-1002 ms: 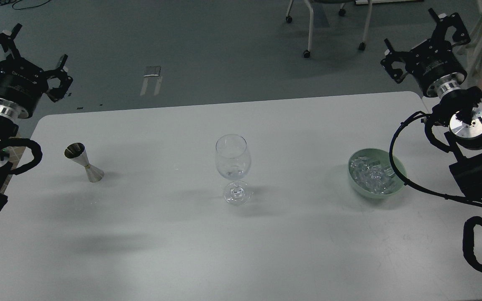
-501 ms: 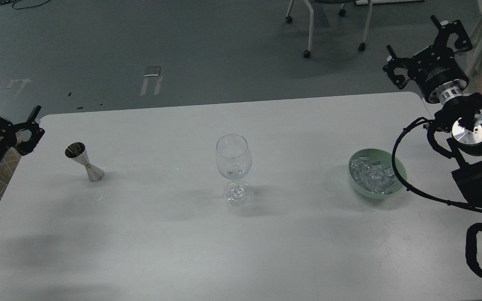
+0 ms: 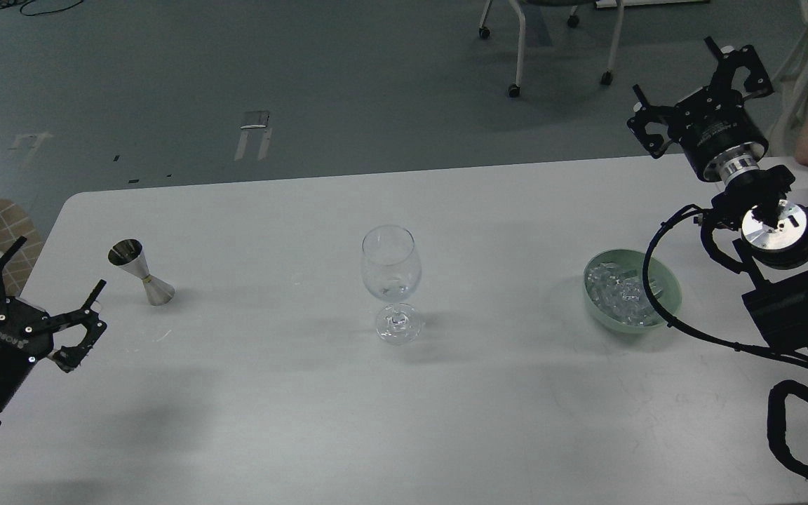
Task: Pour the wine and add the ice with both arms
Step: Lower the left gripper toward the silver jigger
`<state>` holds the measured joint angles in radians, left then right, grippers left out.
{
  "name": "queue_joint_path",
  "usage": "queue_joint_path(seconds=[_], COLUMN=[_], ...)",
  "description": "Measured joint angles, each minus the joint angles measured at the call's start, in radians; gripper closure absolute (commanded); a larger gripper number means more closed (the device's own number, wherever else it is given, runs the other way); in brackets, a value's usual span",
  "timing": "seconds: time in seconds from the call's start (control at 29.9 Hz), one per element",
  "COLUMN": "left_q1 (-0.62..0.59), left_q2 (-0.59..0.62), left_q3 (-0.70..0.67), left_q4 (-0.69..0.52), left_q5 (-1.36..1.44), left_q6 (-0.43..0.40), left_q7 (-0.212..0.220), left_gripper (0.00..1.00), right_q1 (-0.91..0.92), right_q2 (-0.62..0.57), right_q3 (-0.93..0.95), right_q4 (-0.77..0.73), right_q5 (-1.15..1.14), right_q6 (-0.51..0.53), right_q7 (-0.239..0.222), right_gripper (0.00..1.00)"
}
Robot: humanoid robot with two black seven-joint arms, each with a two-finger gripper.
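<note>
Clear ice (image 3: 625, 298) sits well apart from both spread, empty grippers, left gripper (image 3: 53, 280) and right gripper (image 3: 688, 88).

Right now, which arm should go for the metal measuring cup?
Left. The left hand is open, raised beside the measuring cup. The right hand is far across the table, beyond the ice bowl.

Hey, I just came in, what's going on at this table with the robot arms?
Nothing is being handled right now. The left gripper is open near the table's left edge, close to a steel jigger but not touching it. The right gripper is open too, raised beyond the far right corner. A stemmed wine glass stands in the middle, looking almost empty. The ice sits in a green bowl on the right.
</note>
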<state>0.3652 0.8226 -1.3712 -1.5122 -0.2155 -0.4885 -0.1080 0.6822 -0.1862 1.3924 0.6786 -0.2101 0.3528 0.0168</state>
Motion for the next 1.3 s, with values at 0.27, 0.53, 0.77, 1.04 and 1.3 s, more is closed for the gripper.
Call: queue_joint_path(seconds=[0.27,0.53,0.77,1.04,1.3], left_q1=[0.119,0.099,-0.006,-0.080,-0.166], left_q2=[-0.097,-0.198,-0.278,-0.311,-0.324], left_q3=[-0.001,-0.006,-0.004,-0.017,-0.013], left_q4=[-0.042,-0.019,0.031,0.124,0.182], left_q5=[0.055,0.058,0.055,0.060,0.043], left_q6=[0.000,0.000,0.025,0.070,0.135], left_q7=[0.013,0.013,0.051,0.047,0.087], left_gripper=[0.04,0.04,0.03,0.04,0.20], right_q1=[-0.023,-0.026,-0.044,-0.063,-0.095], right_q2=[-0.006,-0.007,-0.007,-0.014,-0.017], right_q3=[0.005,0.005,0.004,0.004,0.004], right_q4=[0.002,0.003,0.006,0.005,0.010], right_q5=[0.000,-0.001,-0.002,-0.003,-0.004], right_q6=[0.000,-0.001,-0.001,-0.001,-0.003], right_q7=[0.000,0.000,0.000,0.000,0.002], right_gripper=[0.00,0.00,0.00,0.00,0.00])
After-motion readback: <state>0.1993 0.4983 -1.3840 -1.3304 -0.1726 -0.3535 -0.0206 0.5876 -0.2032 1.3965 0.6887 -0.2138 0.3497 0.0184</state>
